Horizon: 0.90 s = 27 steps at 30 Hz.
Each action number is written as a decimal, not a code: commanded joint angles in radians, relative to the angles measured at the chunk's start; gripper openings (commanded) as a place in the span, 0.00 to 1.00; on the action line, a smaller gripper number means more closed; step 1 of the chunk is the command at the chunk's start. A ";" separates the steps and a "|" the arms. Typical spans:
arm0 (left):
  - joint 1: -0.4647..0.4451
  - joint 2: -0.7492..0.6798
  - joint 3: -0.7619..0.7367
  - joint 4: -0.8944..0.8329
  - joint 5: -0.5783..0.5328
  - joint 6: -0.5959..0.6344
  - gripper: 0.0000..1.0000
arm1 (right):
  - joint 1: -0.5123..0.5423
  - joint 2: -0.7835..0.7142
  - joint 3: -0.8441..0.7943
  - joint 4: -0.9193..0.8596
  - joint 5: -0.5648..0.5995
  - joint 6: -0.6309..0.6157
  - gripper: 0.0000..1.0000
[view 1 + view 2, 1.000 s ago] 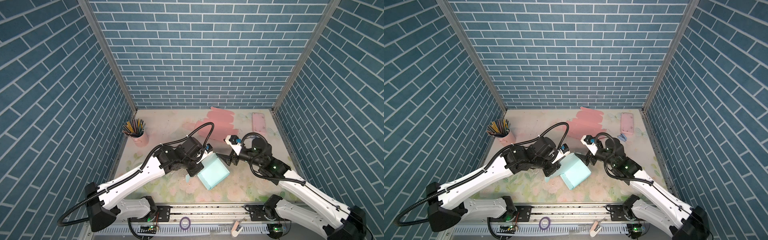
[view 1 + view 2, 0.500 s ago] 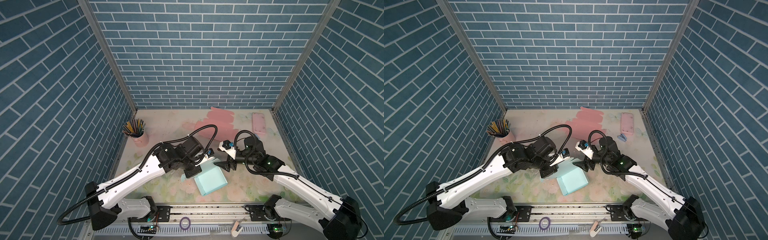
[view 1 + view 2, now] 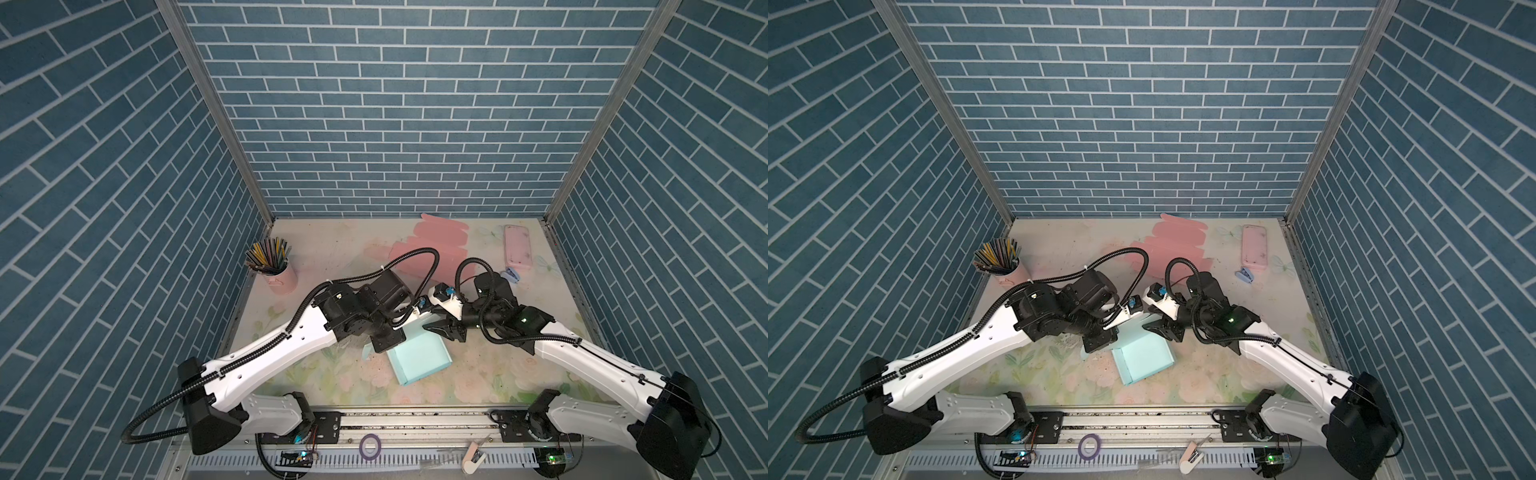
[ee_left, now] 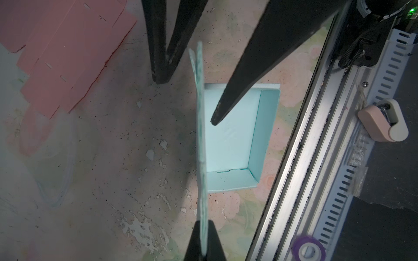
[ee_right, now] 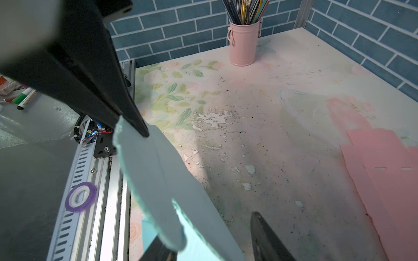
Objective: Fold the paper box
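Pencil cup [image 3: 280,276], pink sheet [image 3: 436,245] sit behind box [image 3: 419,359].

One pale blue paper box [image 3: 419,360], one flat pink cardboard sheet [image 3: 444,237], one pink metal pencil cup [image 3: 282,279], one pink rectangular case [image 3: 518,249] and one purple tape roll [image 5: 69,200] are lying here.

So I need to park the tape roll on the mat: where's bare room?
Bare: back strip between the pencil cup and pink sheet; front patch between the teal box, right arm and rail. Crowded: the middle, where the left claw and right claw meet at the box.
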<state>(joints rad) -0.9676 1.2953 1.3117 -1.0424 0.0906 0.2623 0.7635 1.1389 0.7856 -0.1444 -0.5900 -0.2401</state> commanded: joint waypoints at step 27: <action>0.321 -0.322 -0.370 0.471 0.378 -0.350 0.99 | -0.044 -0.111 -0.204 0.250 0.336 0.031 0.00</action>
<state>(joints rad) -0.6922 1.0382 1.0534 -0.7864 0.3103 0.0689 0.7406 1.0576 0.6224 -0.0090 -0.3195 -0.2310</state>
